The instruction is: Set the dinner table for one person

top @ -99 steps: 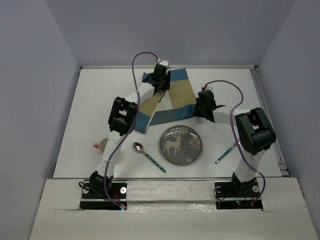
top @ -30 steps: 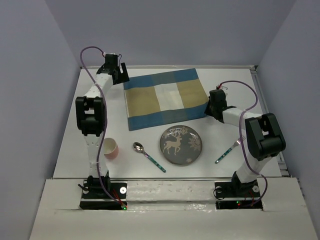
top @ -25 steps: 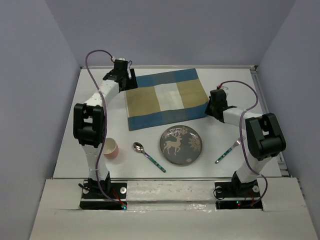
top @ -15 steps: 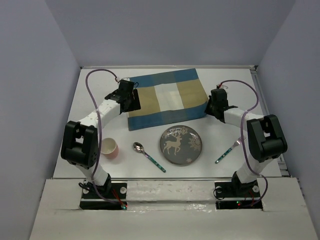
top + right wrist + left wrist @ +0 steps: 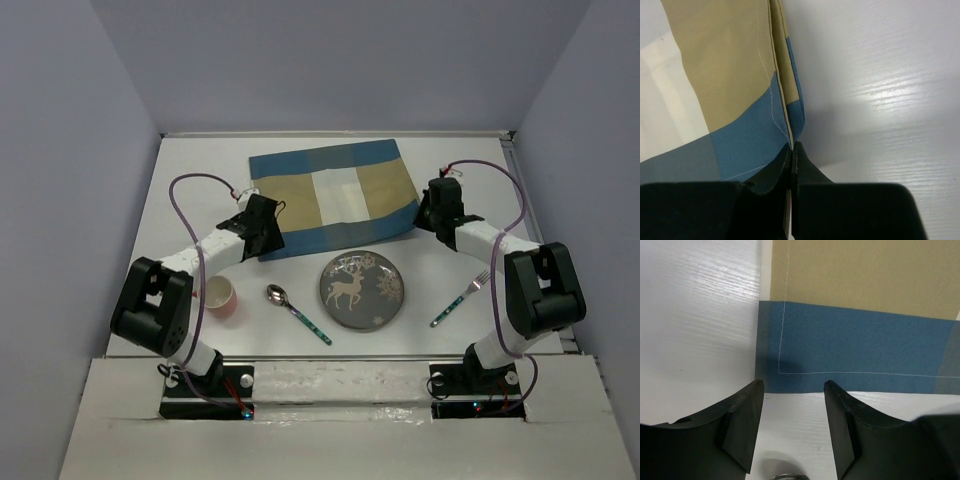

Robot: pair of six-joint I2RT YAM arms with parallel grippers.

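The blue-and-tan striped placemat (image 5: 333,198) lies spread on the white dinner table (image 5: 180,210) at the back middle. My right gripper (image 5: 428,213) is shut on the placemat's near right corner (image 5: 785,125), which is lifted and pinched between the fingers. My left gripper (image 5: 268,243) is open and empty at the placemat's near left corner (image 5: 790,350), just above the table. A reindeer plate (image 5: 362,290), a spoon (image 5: 297,311), a fork (image 5: 460,298) and a pink cup (image 5: 218,297) lie near the front.
Grey walls enclose the table on three sides. A raised rim (image 5: 535,230) runs along the right edge. The spoon's bowl (image 5: 786,476) shows just under my left fingers.
The placemat was folded and is now spread flat. My left arm let go of the far left corner and swung back toward the near left corner. The right gripper still holds its corner.
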